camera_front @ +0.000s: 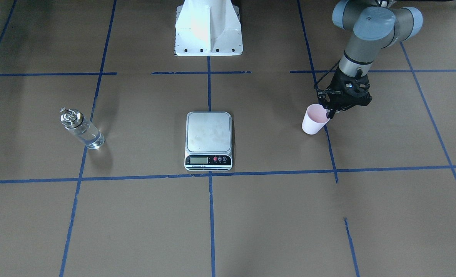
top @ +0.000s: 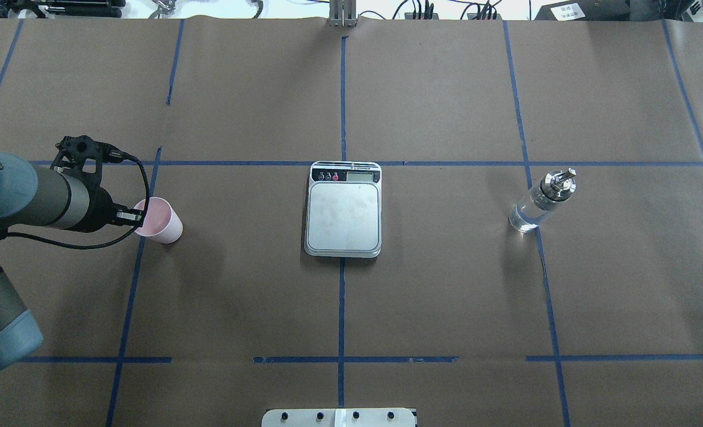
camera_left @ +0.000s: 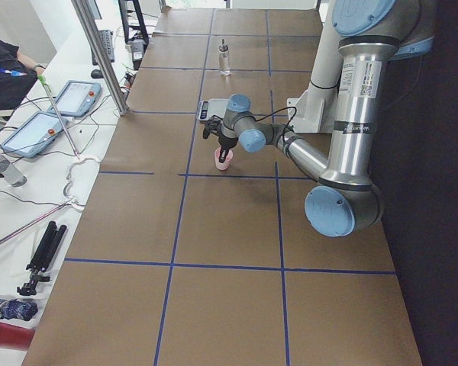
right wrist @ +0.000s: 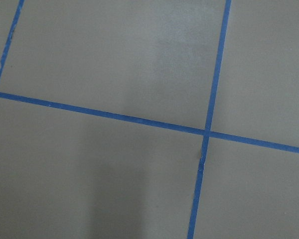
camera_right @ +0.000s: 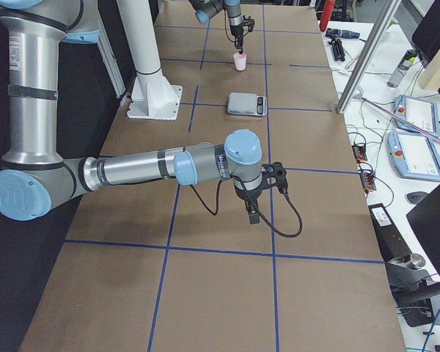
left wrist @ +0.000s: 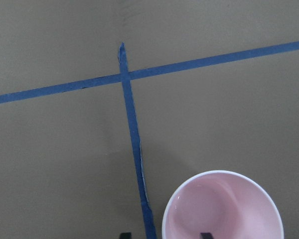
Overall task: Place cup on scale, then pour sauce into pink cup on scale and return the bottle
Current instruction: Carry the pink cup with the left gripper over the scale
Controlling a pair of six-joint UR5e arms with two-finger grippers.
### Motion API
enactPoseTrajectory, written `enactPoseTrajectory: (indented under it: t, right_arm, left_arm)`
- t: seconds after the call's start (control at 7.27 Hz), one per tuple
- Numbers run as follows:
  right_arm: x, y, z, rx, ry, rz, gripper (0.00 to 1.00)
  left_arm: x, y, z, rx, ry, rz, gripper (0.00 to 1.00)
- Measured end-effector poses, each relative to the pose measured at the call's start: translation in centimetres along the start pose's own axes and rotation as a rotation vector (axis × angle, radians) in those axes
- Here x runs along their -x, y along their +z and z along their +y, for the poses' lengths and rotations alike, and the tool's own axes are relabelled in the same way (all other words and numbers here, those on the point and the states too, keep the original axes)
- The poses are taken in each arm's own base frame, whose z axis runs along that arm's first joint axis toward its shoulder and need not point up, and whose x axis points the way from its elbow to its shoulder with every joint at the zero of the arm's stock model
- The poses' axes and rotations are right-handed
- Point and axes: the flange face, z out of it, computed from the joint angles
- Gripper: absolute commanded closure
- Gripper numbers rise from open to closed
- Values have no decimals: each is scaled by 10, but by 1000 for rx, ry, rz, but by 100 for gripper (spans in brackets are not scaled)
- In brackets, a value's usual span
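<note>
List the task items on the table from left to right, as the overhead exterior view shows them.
pink cup → scale → glass bottle

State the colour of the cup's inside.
Pink; the cup shows it best in the left wrist view.

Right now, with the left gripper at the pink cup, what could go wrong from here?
1. The left gripper straddles the rim of the cup, one finger inside and one outside, jaws nearly closed. Closing on a single wall could dent or tip the cup.
2. The scale lies well to the side, so a rim pinch may slip during the carry, or the cup may land off-centre on the platform.
</note>
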Motion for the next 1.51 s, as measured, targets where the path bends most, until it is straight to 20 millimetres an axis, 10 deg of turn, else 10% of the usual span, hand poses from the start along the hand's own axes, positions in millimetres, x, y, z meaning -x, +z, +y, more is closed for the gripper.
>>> enactPoseTrajectory:
  t: [0.41, 0.96, 1.51]
  right_arm:
    - [0, 0, 0, 0, 0, -1, 0]
    - [2, -2, -1, -9, -9, -2, 0]
    - [3, -2, -2, -15, -14, -8, 0]
  left_arm:
    - [-29, -23, -14, -15, 27, 34, 100]
    - [-165, -86, -87, 12, 33, 71, 100]
    - [-271, -62, -126, 66, 17, 127, 100]
